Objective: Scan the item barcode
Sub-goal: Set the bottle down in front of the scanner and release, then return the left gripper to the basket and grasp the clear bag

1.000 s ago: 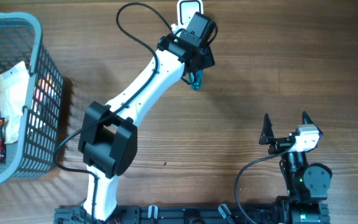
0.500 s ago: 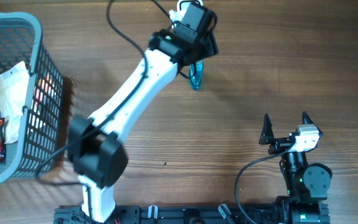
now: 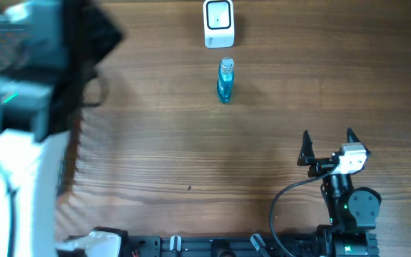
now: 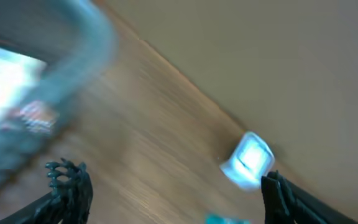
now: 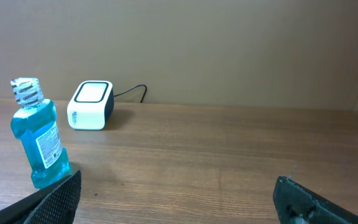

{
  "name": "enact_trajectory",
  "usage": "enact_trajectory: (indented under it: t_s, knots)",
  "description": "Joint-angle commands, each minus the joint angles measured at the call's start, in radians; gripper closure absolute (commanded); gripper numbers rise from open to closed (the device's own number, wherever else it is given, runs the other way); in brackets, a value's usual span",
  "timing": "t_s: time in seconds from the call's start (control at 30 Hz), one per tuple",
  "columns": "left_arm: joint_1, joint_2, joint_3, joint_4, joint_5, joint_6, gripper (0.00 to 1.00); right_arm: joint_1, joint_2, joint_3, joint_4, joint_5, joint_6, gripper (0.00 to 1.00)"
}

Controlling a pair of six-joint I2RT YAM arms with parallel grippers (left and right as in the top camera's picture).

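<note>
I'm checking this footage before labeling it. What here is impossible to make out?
- Bottle barcode: label print too small in the right wrist view.
- Basket contents: smeared by motion blur in the left wrist view; covered by the blurred left arm overhead.

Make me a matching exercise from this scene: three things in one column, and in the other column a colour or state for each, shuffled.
Things:
1. bottle
2. scanner
3. right tool

Descriptions:
A. white, box-shaped
B. open, holding nothing
C. blue liquid inside, standing upright

Pairs: 1-C, 2-A, 3-B
</note>
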Motion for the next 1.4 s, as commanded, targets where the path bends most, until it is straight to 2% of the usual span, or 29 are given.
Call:
enact_trajectory:
  t_s: [0.0, 0.1, 0.23, 0.33, 0.43, 0.47, 0.7, 0.8, 1.0, 1.37]
  knots:
    - [0.232, -0.093, 0.016, -0.072, -0.099, 0.007, 0.14, 0.005, -0.003, -0.001, 0.002, 0.013, 0.005, 0.0]
    - [0.397, -0.099, 0.015, -0.117, -0.099, 0.007, 0.13, 0.005, -0.003, -0.001, 0.002, 0.013, 0.005, 0.0]
    - [0.627, -0.045, 0.015, -0.169, -0.094, 0.007, 0.05, 0.005, -0.003, -0.001, 0.001, 0.013, 0.005, 0.0]
    - [0.716, 0.004, 0.015, -0.184, -0.05, 0.008, 0.0, 0.005, -0.003, -0.001, 0.002, 0.013, 0.005, 0.0]
    - [0.775, 0.072, 0.014, -0.208, 0.003, 0.008, 0.0, 0.005, -0.003, -0.001, 0.002, 0.013, 0.005, 0.0]
    - [0.782, 0.095, 0.014, -0.218, 0.005, 0.01, 0.0, 0.005, -0.003, -0.001, 0.002, 0.013, 0.005, 0.0]
    - [0.784, 0.279, 0.014, -0.225, 0.072, 0.258, 0.0, 0.005, -0.003, -0.001, 0.001, 0.013, 0.005, 0.0]
    - [0.784, 0.34, 0.014, -0.226, 0.089, 0.306, 0.0, 0.005, -0.003, -0.001, 0.002, 0.013, 0.005, 0.0]
    - [0.783, 0.454, 0.014, -0.235, 0.256, 0.451, 0.0, 0.005, -0.003, -0.001, 0.002, 0.013, 0.005, 0.0]
    - [0.779, 0.531, -0.048, -0.213, 0.245, 0.473, 0.0, 0.005, -0.003, -0.001, 0.002, 0.013, 0.005, 0.0]
